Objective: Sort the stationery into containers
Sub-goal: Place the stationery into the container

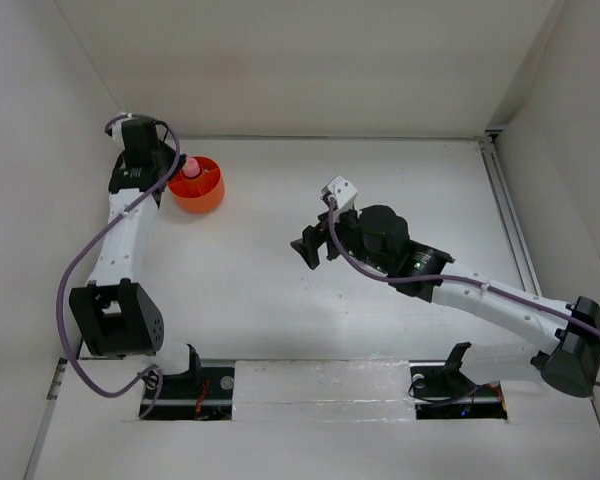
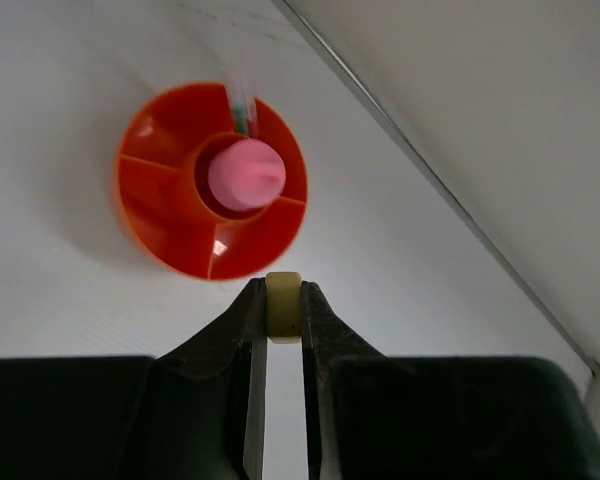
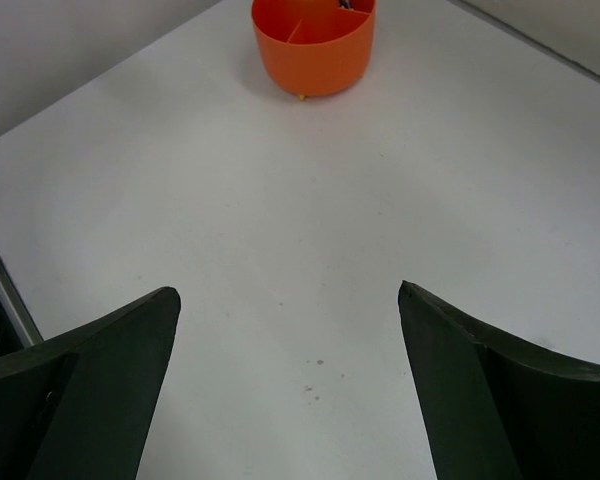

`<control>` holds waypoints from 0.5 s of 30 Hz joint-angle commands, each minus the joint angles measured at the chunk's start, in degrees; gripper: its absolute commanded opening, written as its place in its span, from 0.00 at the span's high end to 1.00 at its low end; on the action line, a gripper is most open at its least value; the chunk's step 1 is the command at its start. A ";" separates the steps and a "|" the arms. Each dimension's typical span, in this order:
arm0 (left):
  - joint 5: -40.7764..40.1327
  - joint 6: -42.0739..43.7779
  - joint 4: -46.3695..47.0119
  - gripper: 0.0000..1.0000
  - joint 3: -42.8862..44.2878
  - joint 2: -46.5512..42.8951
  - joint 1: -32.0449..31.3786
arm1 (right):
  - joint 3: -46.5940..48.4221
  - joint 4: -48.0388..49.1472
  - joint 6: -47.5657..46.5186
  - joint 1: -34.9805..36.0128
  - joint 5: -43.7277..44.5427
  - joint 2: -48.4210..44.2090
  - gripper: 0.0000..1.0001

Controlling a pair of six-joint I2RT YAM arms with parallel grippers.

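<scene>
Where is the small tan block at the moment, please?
In the left wrist view, the small tan block is pinched in the left gripper, close to the near rim of the orange tub.

Lab-type robot test cell: plain white table (image 1: 260,300) boxed in by white wall panels (image 1: 310,60) top & sides, arm bases (image 1: 192,372) bolted btm edge.

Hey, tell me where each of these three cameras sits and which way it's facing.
Top external: above and behind the arms, looking down on the table; both arms, the left end effector and the right end effector show.
Left wrist: looks down on the orange tub; its fingers pinch a small tan block.
Right wrist: low, looking across the table toward the tub; its open fingers frame the view.
Shared: all three show the tub.
</scene>
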 commanded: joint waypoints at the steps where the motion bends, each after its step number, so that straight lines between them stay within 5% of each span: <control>1: -11.34 -2.03 -9.04 1.00 8.35 3.08 0.44 | -1.43 1.33 0.06 -1.00 0.28 -2.22 0.04; 8: -15.84 -2.57 -10.56 1.00 9.34 5.99 2.90 | -3.02 1.33 0.06 -2.76 -1.39 -3.46 0.03; 15: -11.09 1.02 -8.37 1.00 13.36 10.64 6.77 | -3.54 1.33 0.06 -3.28 -2.97 -2.94 0.03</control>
